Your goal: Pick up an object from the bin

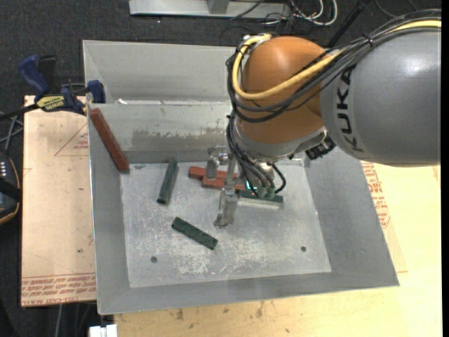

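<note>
Gripper (228, 203) sits just right of the red block (203, 175); open or closed, I cannot tell; best to straddle the block squarely before closing.

free: floor (280, 248) front-right | obstacle: front green bar (194, 233) beside tool (224, 218)

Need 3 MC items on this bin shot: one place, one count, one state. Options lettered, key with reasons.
1. The long red-brown bar lies: A) along the bin's left wall; B) mid-floor; C) front right corner.
2. Dark green bars left of the gripper: A) one; B) two; C) four.
3. Those bars are: A) stacked; B) crossed; C) apart.
Key: 1A, it hugs the left wall; 2B, two separate bars show; 3C, bare floor lies between them.
</note>
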You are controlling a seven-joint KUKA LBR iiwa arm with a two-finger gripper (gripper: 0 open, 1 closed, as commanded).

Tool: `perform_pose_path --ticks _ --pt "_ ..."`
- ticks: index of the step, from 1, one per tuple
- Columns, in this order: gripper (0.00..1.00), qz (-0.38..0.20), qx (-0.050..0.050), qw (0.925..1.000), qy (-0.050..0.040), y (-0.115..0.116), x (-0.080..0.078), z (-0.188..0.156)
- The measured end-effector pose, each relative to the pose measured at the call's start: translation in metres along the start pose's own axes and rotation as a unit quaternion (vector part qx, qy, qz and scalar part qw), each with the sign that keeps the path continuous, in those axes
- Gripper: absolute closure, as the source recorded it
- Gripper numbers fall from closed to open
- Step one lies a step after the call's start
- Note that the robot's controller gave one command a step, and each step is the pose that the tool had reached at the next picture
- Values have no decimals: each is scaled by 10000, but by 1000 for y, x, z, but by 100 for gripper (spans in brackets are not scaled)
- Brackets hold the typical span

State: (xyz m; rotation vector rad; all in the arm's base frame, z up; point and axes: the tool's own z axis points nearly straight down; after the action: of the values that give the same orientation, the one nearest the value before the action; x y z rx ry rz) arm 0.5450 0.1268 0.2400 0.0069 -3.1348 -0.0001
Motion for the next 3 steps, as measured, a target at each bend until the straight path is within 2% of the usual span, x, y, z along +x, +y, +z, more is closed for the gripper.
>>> perform_pose_path --ticks 1,2,3 --pt "0 18 -6 10000 -39 -1 -2 -4" --pt "100 336 -1 9994 -30 -53 -96 106" --pt "0 332 -9 9994 -46 -52 -97 104"
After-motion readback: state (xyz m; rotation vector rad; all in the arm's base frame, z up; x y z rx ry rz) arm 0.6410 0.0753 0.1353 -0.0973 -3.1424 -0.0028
